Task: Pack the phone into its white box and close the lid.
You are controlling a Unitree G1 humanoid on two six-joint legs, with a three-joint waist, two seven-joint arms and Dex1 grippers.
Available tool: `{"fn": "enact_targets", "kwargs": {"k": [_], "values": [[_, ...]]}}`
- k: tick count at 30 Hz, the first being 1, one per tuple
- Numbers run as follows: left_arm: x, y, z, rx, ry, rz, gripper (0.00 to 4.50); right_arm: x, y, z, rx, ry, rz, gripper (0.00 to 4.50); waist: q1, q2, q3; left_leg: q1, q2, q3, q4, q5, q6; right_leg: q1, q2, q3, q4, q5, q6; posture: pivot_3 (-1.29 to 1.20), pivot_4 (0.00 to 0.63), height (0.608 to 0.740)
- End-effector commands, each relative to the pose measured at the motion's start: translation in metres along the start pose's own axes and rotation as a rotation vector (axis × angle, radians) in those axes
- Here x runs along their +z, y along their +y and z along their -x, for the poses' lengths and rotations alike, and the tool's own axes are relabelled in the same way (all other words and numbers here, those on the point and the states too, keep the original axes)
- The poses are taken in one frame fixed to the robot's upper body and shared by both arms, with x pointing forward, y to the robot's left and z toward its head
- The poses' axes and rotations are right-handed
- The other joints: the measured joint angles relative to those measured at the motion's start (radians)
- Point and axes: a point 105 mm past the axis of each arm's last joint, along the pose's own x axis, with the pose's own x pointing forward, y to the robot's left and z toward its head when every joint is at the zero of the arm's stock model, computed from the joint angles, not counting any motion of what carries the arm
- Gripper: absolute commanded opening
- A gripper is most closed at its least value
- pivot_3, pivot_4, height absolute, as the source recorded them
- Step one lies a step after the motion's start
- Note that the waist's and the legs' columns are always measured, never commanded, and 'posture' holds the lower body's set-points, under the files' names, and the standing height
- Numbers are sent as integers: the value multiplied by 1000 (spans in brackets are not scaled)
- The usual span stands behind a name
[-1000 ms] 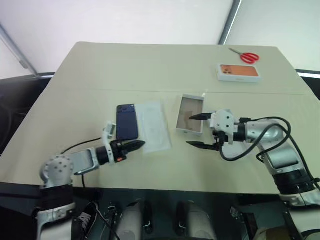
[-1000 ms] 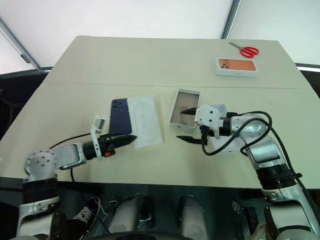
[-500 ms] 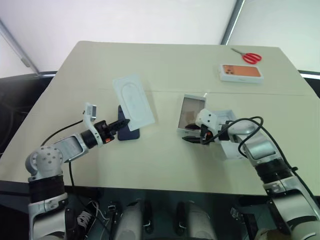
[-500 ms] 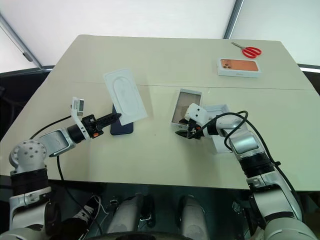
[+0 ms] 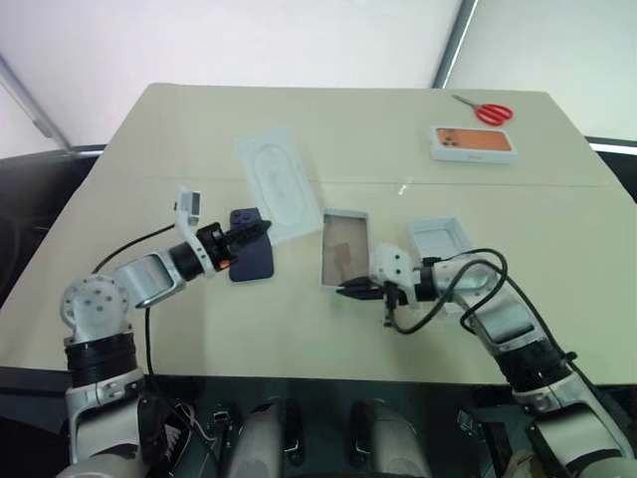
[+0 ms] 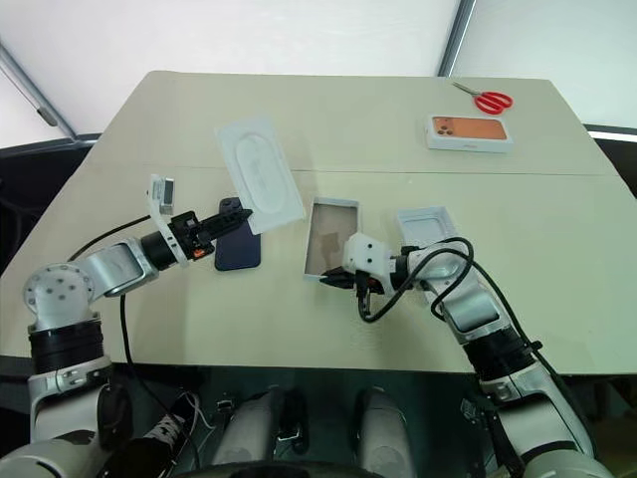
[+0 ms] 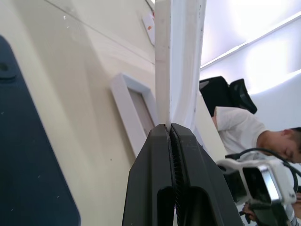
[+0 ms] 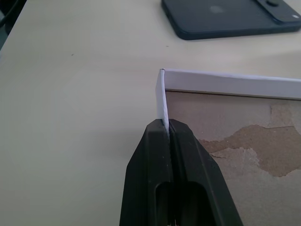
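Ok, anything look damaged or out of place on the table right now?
Yes: the white box has a torn tan floor, its top layer peeled off in patches. The right gripper is shut on its near wall. The insert is off the table, held roughly flat in the left gripper above the phone.

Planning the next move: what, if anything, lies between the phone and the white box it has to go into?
Nothing visible lies on the bare table between the phone and the white box. The flat white insert is lifted clear, pinched by the left gripper. The right gripper is shut on the box's near wall.
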Motion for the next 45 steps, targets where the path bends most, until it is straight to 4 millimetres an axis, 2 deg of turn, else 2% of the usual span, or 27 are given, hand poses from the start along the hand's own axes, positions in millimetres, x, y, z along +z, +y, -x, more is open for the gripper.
{"fn": "enact_targets", "kwargs": {"k": [1,4,7,8,12,16,18,21,27,38,41,45], "values": [[6,-11,-2,-42,-9,-1,0,13,-4,-4,-17,-37,-13,22,0,0,0,0,0,0,0,0,0,0,0,0,0,0,0,0,150,738],[-8,-12,-7,-52,39,17,0,18,-11,-3,-42,-61,-71,953,1,0,0,0,0,0,0,0,0,0,0,0,0,0,0,0,150,738],[-19,-13,-10,-51,73,21,0,26,-14,2,-54,-95,-93,2432,1,0,0,0,0,0,0,0,0,0,0,0,0,0,0,0,150,738],[-24,-13,-11,-55,93,18,0,28,-13,10,-36,-101,-118,2939,1,0,0,0,0,0,0,0,0,0,0,0,0,0,0,0,150,738],[-34,-13,-11,-57,136,19,0,25,-23,44,-92,-79,-110,2939,4,0,0,0,0,0,0,0,-1,0,0,0,0,0,0,0,150,738],[-42,-13,-25,-67,168,48,0,-4,-42,103,-259,34,-126,2939,17,-1,0,0,-1,0,0,-1,-2,0,-1,0,-1,0,0,0,150,738],[-49,-11,-30,-60,197,59,0,-13,-45,113,-296,74,-117,2939,21,-1,0,0,-1,0,0,-1,-2,0,-1,0,-1,0,0,0,150,738],[-57,-7,-36,-57,241,67,0,-12,-50,115,-333,51,-123,2939,16,0,0,0,0,0,0,-1,-1,0,-1,0,-1,0,0,0,150,738],[-66,-8,-46,-70,327,63,0,-8,-49,103,-350,19,-99,2939,19,0,0,0,0,0,0,0,0,0,1,0,0,0,0,0,150,738],[-70,-10,-55,-105,374,65,0,-5,-51,101,-387,7,-70,2939,23,0,0,0,0,0,0,0,0,0,-1,0,0,0,0,0,150,738],[-69,-10,-57,-111,377,63,879,-6,-51,100,-391,9,-65,2986,22,0,0,0,0,0,0,0,0,0,-1,0,0,0,0,0,150,738],[-69,-8,-55,-101,390,63,2841,-2,-53,96,-391,-2,-56,2986,23,0,0,0,0,0,0,0,0,0,-1,0,0,0,0,0,150,738]]}}
